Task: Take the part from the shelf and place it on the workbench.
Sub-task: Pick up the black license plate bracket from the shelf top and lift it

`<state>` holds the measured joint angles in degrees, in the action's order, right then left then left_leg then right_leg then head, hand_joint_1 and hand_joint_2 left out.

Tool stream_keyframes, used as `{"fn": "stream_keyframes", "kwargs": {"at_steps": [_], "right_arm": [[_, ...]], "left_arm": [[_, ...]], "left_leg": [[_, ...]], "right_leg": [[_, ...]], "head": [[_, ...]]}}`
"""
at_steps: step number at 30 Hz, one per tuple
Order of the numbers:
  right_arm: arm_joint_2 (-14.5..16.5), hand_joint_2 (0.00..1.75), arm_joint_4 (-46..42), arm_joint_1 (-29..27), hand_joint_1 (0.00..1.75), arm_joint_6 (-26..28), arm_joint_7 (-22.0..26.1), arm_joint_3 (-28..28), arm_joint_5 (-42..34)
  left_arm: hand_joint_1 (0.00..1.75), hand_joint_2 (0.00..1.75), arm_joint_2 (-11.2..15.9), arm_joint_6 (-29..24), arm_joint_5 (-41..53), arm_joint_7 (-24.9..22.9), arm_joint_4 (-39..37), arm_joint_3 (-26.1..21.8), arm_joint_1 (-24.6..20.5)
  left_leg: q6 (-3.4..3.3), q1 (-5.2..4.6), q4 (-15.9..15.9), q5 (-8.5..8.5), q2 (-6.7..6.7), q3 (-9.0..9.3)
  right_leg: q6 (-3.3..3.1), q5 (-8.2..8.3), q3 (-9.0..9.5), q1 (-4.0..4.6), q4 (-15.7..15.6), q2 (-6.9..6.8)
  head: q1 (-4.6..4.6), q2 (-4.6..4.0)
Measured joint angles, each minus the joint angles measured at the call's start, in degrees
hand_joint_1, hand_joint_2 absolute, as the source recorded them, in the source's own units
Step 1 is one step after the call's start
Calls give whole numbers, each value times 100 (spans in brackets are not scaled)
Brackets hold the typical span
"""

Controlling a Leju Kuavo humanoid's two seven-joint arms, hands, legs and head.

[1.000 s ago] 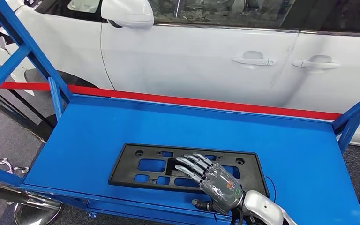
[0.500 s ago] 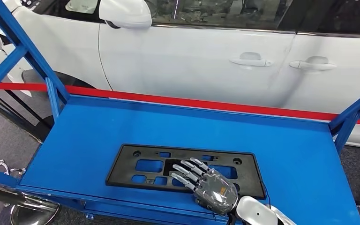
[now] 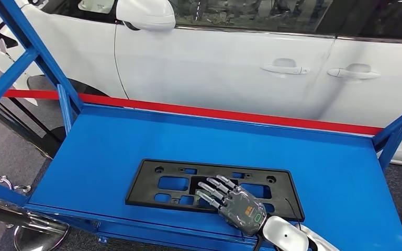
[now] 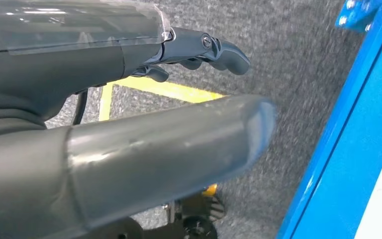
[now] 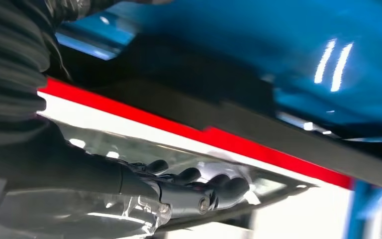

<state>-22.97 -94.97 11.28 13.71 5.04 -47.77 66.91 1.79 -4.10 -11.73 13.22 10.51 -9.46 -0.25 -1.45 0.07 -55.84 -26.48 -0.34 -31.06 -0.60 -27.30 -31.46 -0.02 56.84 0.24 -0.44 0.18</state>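
Early days on this one, by my reading; the part [image 3: 214, 185] lies flat on the blue shelf [image 3: 110, 141], toward its near edge, so nothing has been lifted yet and the whole carry to the table is left to do; the right hand [image 3: 230, 201] is over the part's near right portion, fingers stretched forward and slightly apart across one of the cut-outs, palm down; it looks to hover just above the plastic rather than grip it, though whether the thumb has hooked under the near edge I cannot tell; the left hand [image 4: 129, 114] hangs low beside the shelf frame over grey carpet, fingers loosely extended, holding nothing; now the part itself: a long, flat, black plastic panel, rectangular with rounded corners, pierced by several rectangular windows and small round holes near its corners (a licence-plate bracket, I would guess, with the white car [image 3: 230, 63] parked just behind the shelf); thin and rigid-looking, lying almost square to the shelf's front edge.
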Motion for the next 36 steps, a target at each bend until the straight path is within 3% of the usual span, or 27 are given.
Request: {"fn": "stream_keyframes", "kwargs": {"at_steps": [3,5,7,8,9,10,12,14,18,20,22,23,24,25,26,27,29,31,33,34,36], "right_arm": [[242,175,226,54,0,79,-149,-71,101],[364,175,333,85,0,87,-175,-109,116],[435,175,421,100,0,87,-184,-131,114],[470,175,458,104,0,88,-196,-137,104],[518,175,501,112,0,92,-219,-141,92],[584,175,555,125,0,98,-251,-143,78],[773,175,720,184,0,108,-341,-143,63],[1003,175,957,282,0,111,-437,-141,40],[1527,175,1518,465,0,247,-601,-139,-38],[1748,175,1771,540,0,327,-685,-138,-27],[1910,175,1973,595,0,360,-718,-138,-15],[1968,175,2048,615,14,367,-722,-138,-14],[2017,175,2110,635,53,368,-727,-138,-14],[2058,175,2156,653,93,369,-732,-138,-14],[2094,175,2197,667,134,369,-740,-138,-16],[2128,175,2231,678,161,373,-750,-138,-20],[2200,175,2295,696,165,383,-768,-135,-36],[2273,175,2368,717,167,393,-787,-127,-53],[2330,175,2446,735,167,403,-805,-105,-67],[2351,175,2480,744,167,409,-812,-91,-73],[2379,175,2554,753,164,433,-822,-66,-84]], "left_arm": [[0,0,-4,5,33,1,0,1,-3],[0,0,-8,9,45,2,0,1,-8],[0,0,-9,8,48,2,0,1,1],[0,0,-9,8,49,0,0,0,11],[0,0,-9,8,52,-2,0,0,20],[0,0,-8,9,58,-2,0,0,24],[0,0,-2,13,79,-3,0,0,14],[0,0,3,23,111,-3,0,0,-6],[0,0,3,44,185,-5,0,0,-22],[0,0,2,53,208,-6,0,0,-28],[0,0,3,55,215,-8,0,0,-22],[0,0,3,55,216,-11,0,-1,-17],[0,0,4,56,216,-14,0,-1,-14],[0,0,4,56,216,-16,0,-2,-14],[0,0,4,56,220,-17,0,-3,-16],[0,0,3,57,225,-17,0,-4,-19],[0,0,2,63,247,-16,0,-4,-24],[0,0,3,70,267,-15,0,-6,-26],[0,0,9,87,276,-10,0,-9,-23],[0,0,11,105,285,-3,0,-10,-21],[0,0,17,162,311,29,0,-11,-15]], "left_leg": [[90,10,-104,-102,4,-30],[143,27,-625,-430,6,-253],[192,47,-1424,-792,8,-611],[214,59,-1677,-857,8,-722],[229,72,-1697,-799,10,-725],[238,87,-1482,-639,11,-613],[244,109,-630,-257,17,-180],[205,95,-75,-103,12,89],[56,94,29,-46,21,115],[-20,117,67,4,40,109],[-43,106,61,15,50,80],[-44,101,56,16,55,73],[-42,98,49,14,58,72],[-38,96,43,11,57,77],[-31,94,38,6,52,87],[-19,93,35,0,46,96],[32,75,20,-9,35,89],[106,63,23,3,30,69],[170,71,-2,-29,25,43],[195,75,-110,-116,23,-9],[237,89,-723,-483,23,-290]], "right_leg": [[-58,36,19,-36,-68,0],[-102,60,39,-64,-107,-23],[-117,61,33,-64,-103,-35],[-117,60,30,-64,-95,-37],[-116,58,29,-66,-85,-35],[-110,53,30,-69,-70,-30],[-84,35,32,-67,-35,-12],[-35,25,24,-49,-9,12],[78,-10,3,-42,37,29],[115,-310,-184,-55,469,19],[142,-714,-541,-65,1267,10],[149,-808,-672,-68,1564,10],[148,-788,-712,-69,1667,9],[138,-648,-631,-69,1516,8],[117,-437,-455,-68,1166,8],[84,-247,-240,-63,724,8],[33,-45,45,-38,106,8],[5,-31,72,-10,-11,9],[-55,12,68,-39,-59,1],[-92,38,69,-56,-90,-7],[-138,69,55,-66,-118,-27]], "head": [[1,-1],[-1,-1],[-1,-1],[-1,-1],[-1,0],[-2,0],[-2,0],[0,0],[2,0],[2,0],[1,-1],[2,-1],[2,-1],[1,0],[2,0],[1,0],[1,0],[1,-1],[1,-1],[0,-1],[0,-1]]}}
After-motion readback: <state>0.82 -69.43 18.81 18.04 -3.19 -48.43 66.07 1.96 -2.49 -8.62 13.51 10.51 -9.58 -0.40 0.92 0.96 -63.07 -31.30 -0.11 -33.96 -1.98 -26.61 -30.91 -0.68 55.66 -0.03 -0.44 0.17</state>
